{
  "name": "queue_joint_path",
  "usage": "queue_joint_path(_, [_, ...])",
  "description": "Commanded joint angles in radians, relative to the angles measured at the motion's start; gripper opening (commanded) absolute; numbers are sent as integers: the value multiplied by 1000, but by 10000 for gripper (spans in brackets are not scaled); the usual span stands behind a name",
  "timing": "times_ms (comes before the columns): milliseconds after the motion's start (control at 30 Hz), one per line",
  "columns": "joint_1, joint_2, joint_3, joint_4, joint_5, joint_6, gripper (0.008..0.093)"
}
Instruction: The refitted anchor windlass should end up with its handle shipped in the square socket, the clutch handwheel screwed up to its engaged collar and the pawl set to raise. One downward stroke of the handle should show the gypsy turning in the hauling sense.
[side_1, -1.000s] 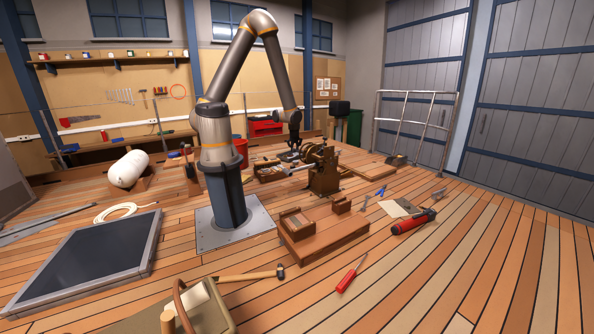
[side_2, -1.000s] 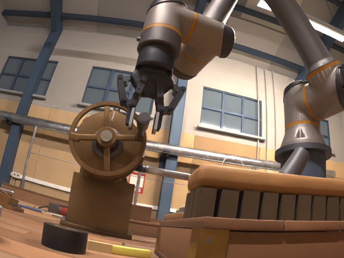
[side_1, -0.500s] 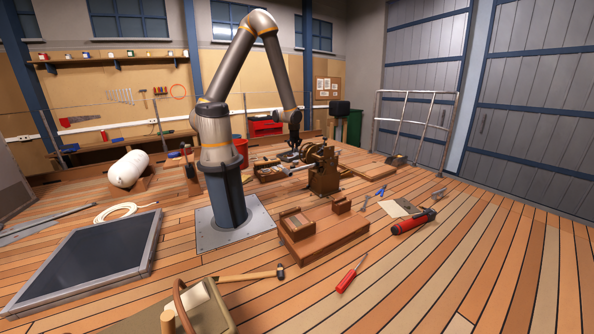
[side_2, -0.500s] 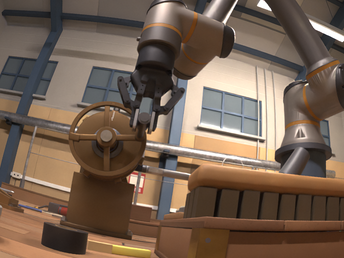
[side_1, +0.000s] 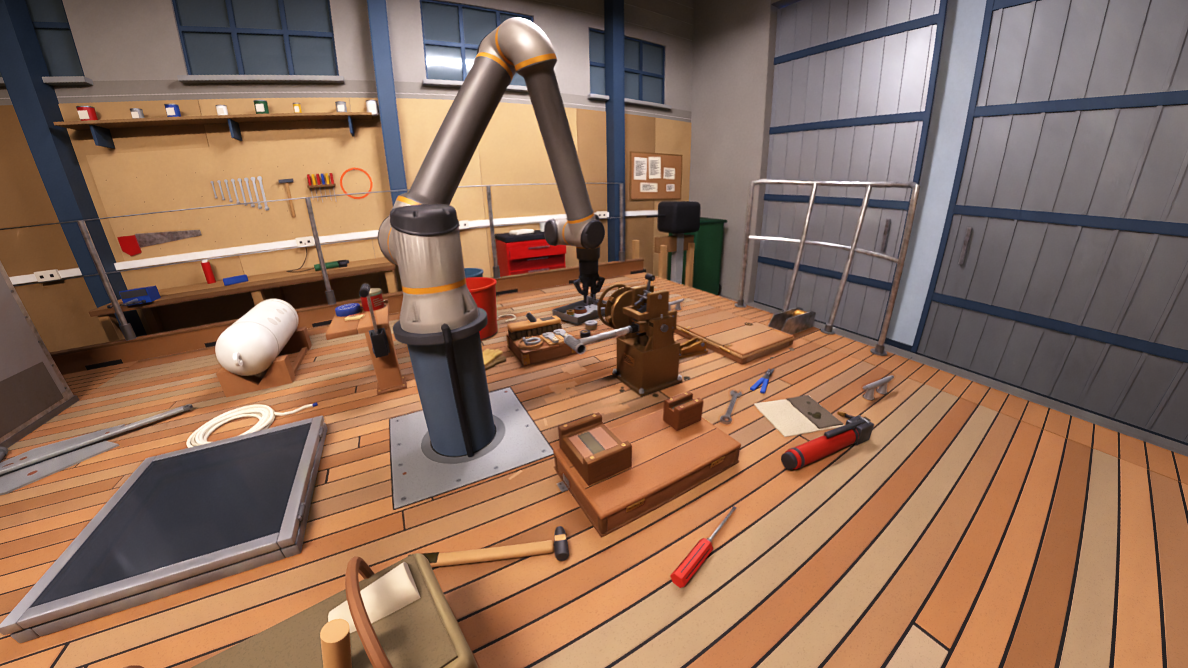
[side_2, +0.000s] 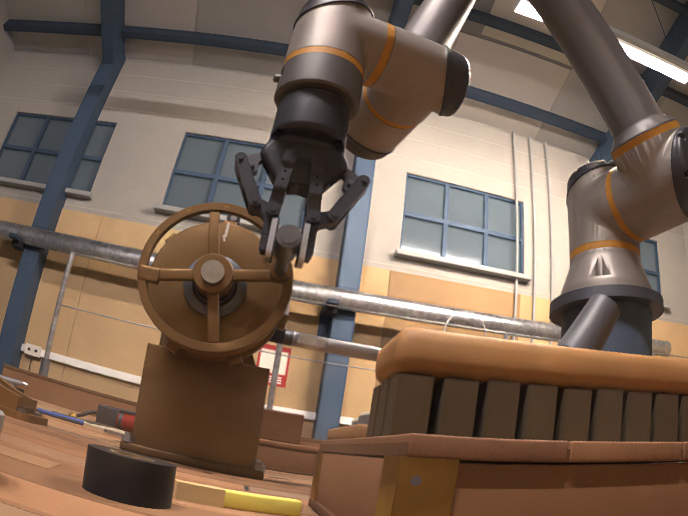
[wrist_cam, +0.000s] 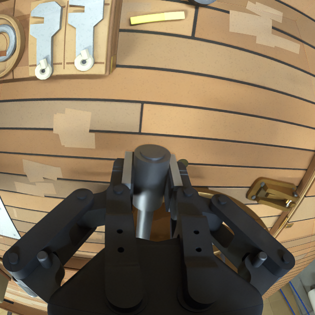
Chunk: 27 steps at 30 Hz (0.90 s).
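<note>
On the plank deck behind the arm's base stands the bronze windlass (side_1: 644, 332), with a steel handle (side_1: 600, 336) sticking out of it to the left. Its spoked clutch handwheel (side_2: 214, 273) faces the second side camera. The handwheel's dark grey knob (side_2: 287, 236) on the upper right of the rim is clamped in my closed gripper (side_2: 286, 250), which comes down on it from above. In the wrist camera the knob (wrist_cam: 151, 172) sits between the finger pads. The pawl and the gypsy are hidden behind the wheel and the body.
A wooden tray (wrist_cam: 66, 38) with grey cut-out parts lies on the deck beyond the wheel, beside a yellow stick (wrist_cam: 157, 17). A padded wooden block (side_2: 528, 400) stands to the right of the windlass. A black puck (side_2: 129, 475) lies at its foot.
</note>
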Motion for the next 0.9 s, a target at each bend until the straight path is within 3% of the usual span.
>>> queue_joint_path(0, [0, -1, 0, 0, 0, 0, 80])
queue_joint_path(867, [0, -9, -2, 9, 0, 0, 80])
